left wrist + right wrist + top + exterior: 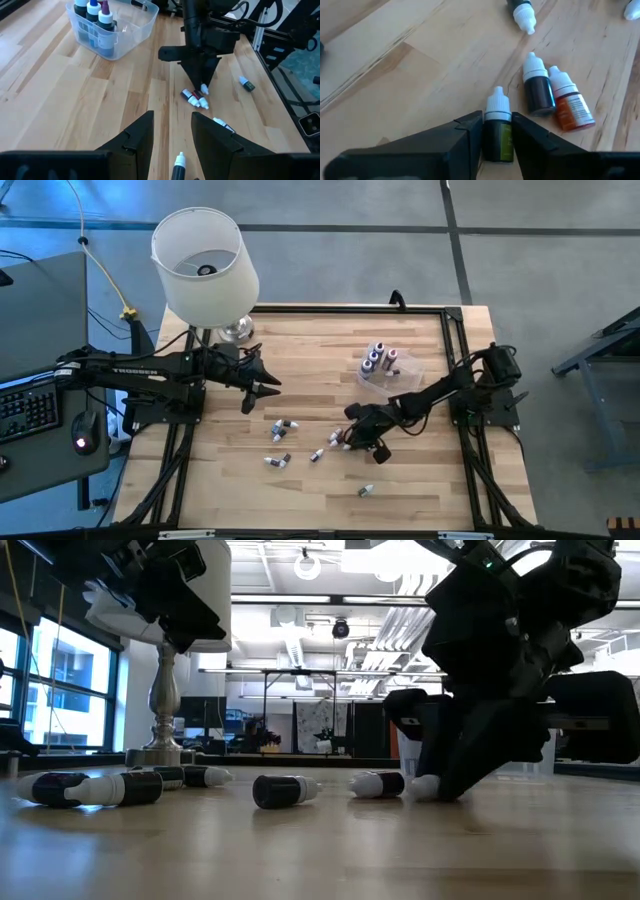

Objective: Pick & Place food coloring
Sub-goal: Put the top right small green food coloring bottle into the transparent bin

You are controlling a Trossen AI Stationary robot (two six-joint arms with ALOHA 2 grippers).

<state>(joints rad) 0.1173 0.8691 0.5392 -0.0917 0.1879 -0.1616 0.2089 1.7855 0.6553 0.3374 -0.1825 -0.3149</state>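
Several food coloring bottles (pixel 283 425) lie on their sides on the wooden table, white caps on dark bodies. My right gripper (pixel 348 438) is down among them near the table's middle, shut on a green bottle (pixel 498 140). A brown bottle (pixel 539 90) and an orange one (pixel 570 107) lie side by side just beside it. Several more bottles (pixel 95 15) stand upright in the clear tub (pixel 400 375). My left gripper (pixel 265 390) hovers open over the table's left half, with several bottles (pixel 178 167) lying under it. My right gripper pinches the green bottle's body (pixel 498 145) between its two fingers (pixel 470 135), one on each side. The white cap (pixel 497 102) sticks out past the fingertips. The fingers slant down from the table's right and lie along the bottle. The cap (pixel 425 785) sits at table level.
A lamp with a white shade (pixel 205 265) stands at the far left corner, its base (pixel 165 755) on the table. The tub sits at the far right of centre. A keyboard and mouse (pixel 80 442) lie on a desk left of the table. One bottle (pixel 366 491) lies alone near the near edge.
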